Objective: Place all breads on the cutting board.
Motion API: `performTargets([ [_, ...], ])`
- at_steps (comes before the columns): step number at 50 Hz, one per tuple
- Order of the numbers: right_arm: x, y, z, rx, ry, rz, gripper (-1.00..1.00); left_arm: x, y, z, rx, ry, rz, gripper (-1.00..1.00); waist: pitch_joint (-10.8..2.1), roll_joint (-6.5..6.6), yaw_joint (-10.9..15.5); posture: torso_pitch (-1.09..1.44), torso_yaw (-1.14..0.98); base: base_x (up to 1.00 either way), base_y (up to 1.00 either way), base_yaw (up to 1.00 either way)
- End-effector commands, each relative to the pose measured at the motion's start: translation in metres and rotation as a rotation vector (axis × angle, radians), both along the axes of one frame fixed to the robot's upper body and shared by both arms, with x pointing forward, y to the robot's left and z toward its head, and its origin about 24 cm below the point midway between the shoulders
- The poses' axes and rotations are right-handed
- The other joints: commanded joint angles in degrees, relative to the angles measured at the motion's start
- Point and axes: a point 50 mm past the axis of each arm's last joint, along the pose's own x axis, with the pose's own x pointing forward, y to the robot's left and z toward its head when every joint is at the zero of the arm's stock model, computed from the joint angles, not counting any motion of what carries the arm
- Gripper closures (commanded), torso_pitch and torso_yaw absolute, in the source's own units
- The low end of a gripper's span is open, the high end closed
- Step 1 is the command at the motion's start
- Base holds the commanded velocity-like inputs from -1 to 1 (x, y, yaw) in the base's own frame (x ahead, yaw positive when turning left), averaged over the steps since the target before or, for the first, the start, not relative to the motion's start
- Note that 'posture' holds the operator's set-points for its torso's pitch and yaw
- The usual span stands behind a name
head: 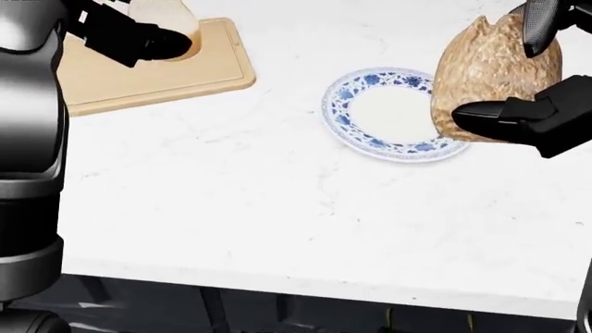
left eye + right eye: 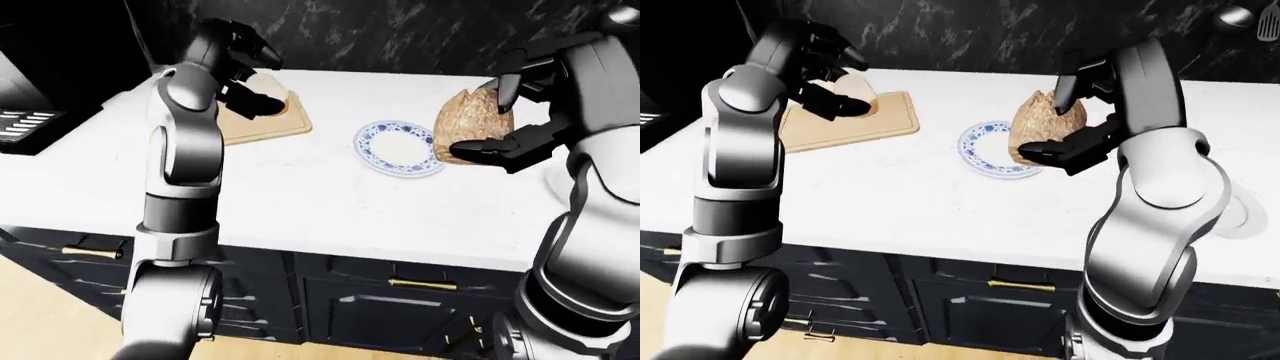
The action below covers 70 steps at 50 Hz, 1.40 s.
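A wooden cutting board (image 1: 139, 73) lies at the head view's top left. My left hand (image 1: 153, 35) hovers over it, shut on a pale bread (image 1: 164, 15) that is partly hidden by the black fingers. At the right, my right hand (image 1: 513, 69) is shut on a large brown loaf (image 1: 491, 76), one finger over its top and the thumb under its lower side. The loaf hangs upright above the right rim of a blue-patterned plate (image 1: 379, 111). In the left-eye view, the cutting board (image 2: 270, 126) sits left of the plate (image 2: 398, 148) on the white counter.
A plain white plate (image 2: 1243, 208) lies on the counter at the far right. A dark appliance (image 2: 30, 112) stands at the counter's left end. The dark marble wall (image 2: 400, 30) rises behind. The counter edge (image 1: 324, 288) runs near the head view's bottom, above dark cabinets.
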Motion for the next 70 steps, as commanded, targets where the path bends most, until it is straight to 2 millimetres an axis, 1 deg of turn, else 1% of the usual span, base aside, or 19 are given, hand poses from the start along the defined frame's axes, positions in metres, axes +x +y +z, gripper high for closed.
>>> performTargets([
  [1, -0.005, -0.001, 0.01, -0.018, -0.058, -0.017, 1.0, -0.006, -0.003, 0.022, 0.01, -0.093, -0.01, 0.32, -1.44, -0.06, -0.1, 0.0, 0.0, 0.0, 0.45, 0.0],
  [5, -0.005, -0.001, 0.009, -0.017, -0.057, -0.018, 1.0, -0.007, -0.003, 0.02, 0.008, -0.09, -0.01, 0.31, -1.75, -2.32, 0.3, 0.0, 0.0, 0.0, 0.44, 0.0],
  [6, -0.004, -0.001, 0.008, -0.018, -0.055, -0.017, 1.0, -0.007, -0.003, 0.019, 0.004, -0.088, -0.013, 0.3, -2.0, -0.8, -0.1, 0.0, 0.0, 0.0, 0.45, 0.0],
  [8, -0.005, 0.0, 0.008, -0.018, -0.056, -0.016, 1.0, -0.006, -0.002, 0.019, 0.002, -0.087, -0.011, 0.3, -2.4, -2.92, 0.3, 0.0, 0.0, 0.0, 0.44, 0.0],
  [10, -0.004, 0.0, 0.007, -0.019, -0.054, -0.017, 1.0, -0.006, -0.002, 0.019, 0.002, -0.087, -0.011, 0.29, -2.74, -2.78, 0.5, 0.0, 0.0, 0.0, 0.45, 0.0],
  [14, -0.004, 0.0, 0.007, -0.02, -0.055, -0.017, 1.0, -0.006, -0.002, 0.019, 0.003, -0.087, -0.012, 0.31, -1.11, -0.91, 0.6, 0.0, 0.0, 0.0, 0.58, 0.0],
  [16, -0.004, 0.0, 0.008, -0.02, -0.057, -0.016, 1.0, -0.007, -0.002, 0.02, 0.003, -0.088, -0.012, 0.31, -1.64, 0.48, 0.6, 0.0, 0.0, 0.0, 0.73, 0.0],
  [18, -0.005, 0.0, 0.009, -0.019, -0.06, -0.015, 1.0, -0.007, -0.003, 0.02, 0.005, -0.088, -0.015, 0.3, -2.12, 3.74, 0.4, 0.0, 0.0, 0.0, 0.73, 0.0],
  [19, -0.005, 0.0, 0.01, -0.018, -0.062, -0.014, 1.0, -0.007, -0.003, 0.021, 0.004, -0.088, -0.016, 0.3, -2.87, 7.19, 0.4, 0.0, 0.0, 0.0, 0.73, 0.0],
  [20, -0.004, 0.0, 0.01, -0.019, -0.062, -0.013, 1.0, -0.007, -0.003, 0.021, 0.004, -0.088, -0.019, 0.29, -2.02, 4.15, 0.7, 0.0, 0.0, 0.0, 0.73, 0.0],
  [22, -0.005, 0.001, 0.011, -0.018, -0.064, -0.012, 1.0, -0.008, -0.004, 0.021, 0.004, -0.088, -0.021, 0.29, -1.43, 4.37, 0.8, 0.0, 0.0, 0.0, 0.73, 0.0],
  [27, -0.005, 0.001, 0.011, -0.012, -0.067, -0.008, 1.0, -0.008, -0.004, 0.021, 0.002, -0.088, -0.022, 0.3, -0.93, 0.7, 0.3, 0.0, 0.0, 0.0, 0.58, 0.0],
  [35, -0.006, -0.002, 0.008, -0.009, -0.07, -0.012, 1.0, -0.006, -0.007, 0.019, 0.007, -0.083, -0.027, 0.28, -0.98, 3.43, 0.1, 0.0, 0.0, 0.0, 0.02, 0.0],
  [38, -0.006, -0.002, 0.008, -0.007, -0.072, -0.011, 1.0, -0.007, -0.008, 0.019, 0.009, -0.085, -0.03, 0.25, -0.23, 0.26, 1.9, 0.0, 0.0, 0.0, 0.43, 0.27],
  [40, -0.007, -0.002, 0.008, -0.006, -0.073, -0.011, 1.0, -0.007, -0.008, 0.018, 0.009, -0.084, -0.031, 0.25, -1.44, 1.88, 1.6, 0.0, 0.0, 0.0, 0.0, 0.81],
  [48, -0.008, -0.006, 0.008, 0.013, -0.083, -0.021, 1.0, -0.007, -0.012, 0.018, 0.012, -0.083, -0.041, 0.26, 0.22, 1.97, 0.7, 0.0, 0.0, 0.0, 0.02, 0.1],
  [51, -0.008, -0.007, 0.008, 0.014, -0.083, -0.026, 1.0, -0.007, -0.013, 0.017, 0.014, -0.083, -0.045, 0.25, 0.36, 2.57, 0.4, 0.0, 0.0, 0.0, 0.0, 0.0],
  [53, -0.008, -0.007, 0.009, 0.014, -0.084, -0.025, 1.0, -0.007, -0.014, 0.017, 0.015, -0.083, -0.046, 0.25, -1.06, 3.33, 0.6, 0.0, 0.0, 0.12, 0.0, 0.0],
  [70, -0.003, 0.0, 0.011, 0.0, -0.078, -0.009, 1.0, -0.007, -0.012, 0.016, 0.01, -0.084, -0.05, 0.25, 0.06, 3.91, -0.4, 0.0, 0.0, 0.28, 0.0, 0.0],
])
